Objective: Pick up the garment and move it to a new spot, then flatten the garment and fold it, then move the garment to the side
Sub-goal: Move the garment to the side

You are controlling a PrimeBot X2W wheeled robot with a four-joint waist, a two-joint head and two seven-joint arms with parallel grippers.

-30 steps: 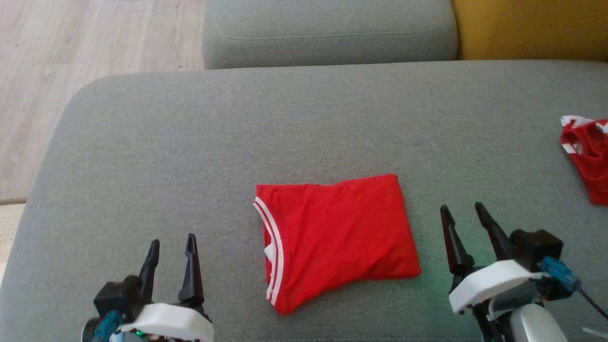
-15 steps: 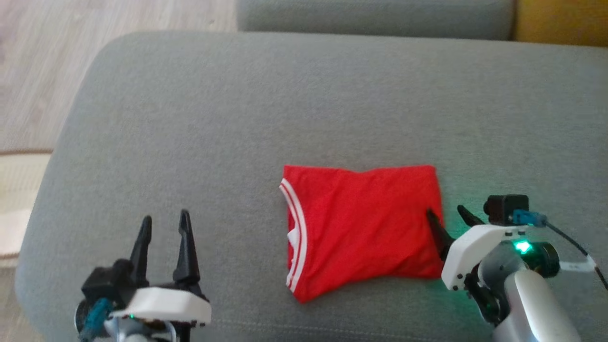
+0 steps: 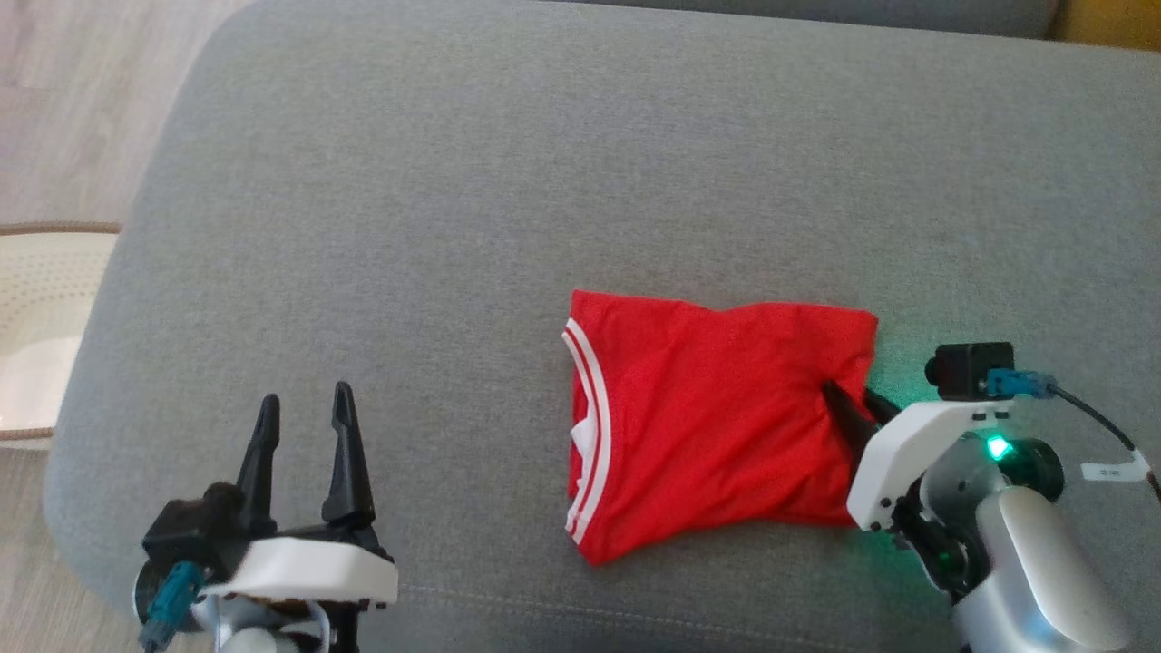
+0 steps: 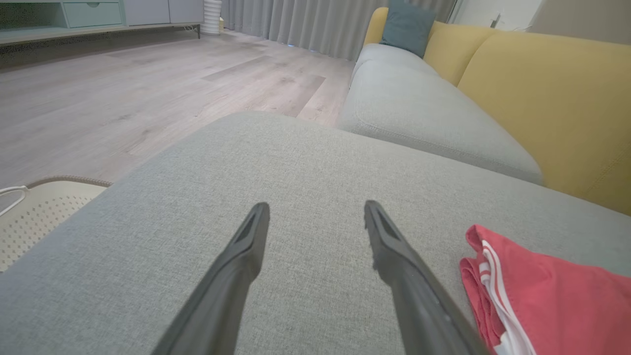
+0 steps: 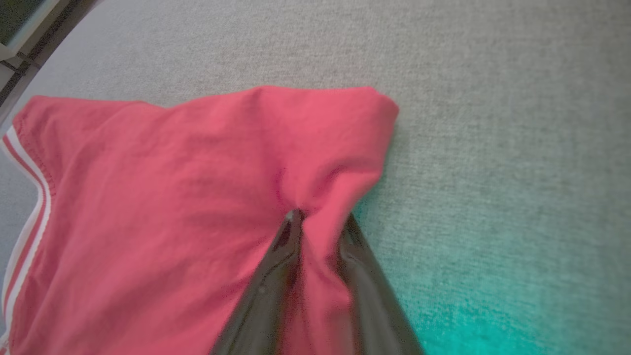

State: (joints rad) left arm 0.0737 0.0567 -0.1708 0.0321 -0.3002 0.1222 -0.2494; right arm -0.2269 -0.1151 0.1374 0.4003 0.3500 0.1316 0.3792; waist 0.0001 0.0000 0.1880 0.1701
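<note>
- The folded red garment lies flat on the grey sofa cushion, right of centre and towards the near edge, with its white-striped trim on the left.
- The right claw is at the garment's right edge. Its fingers pinch a bunched ridge of red fabric between them.
- The left claw hangs over bare cushion at near left, fingers spread and holding nothing, well apart from the garment.

A grey cushion carries a folded red garment, lying right of centre toward the near edge, its white-striped trim facing the left edge
</note>
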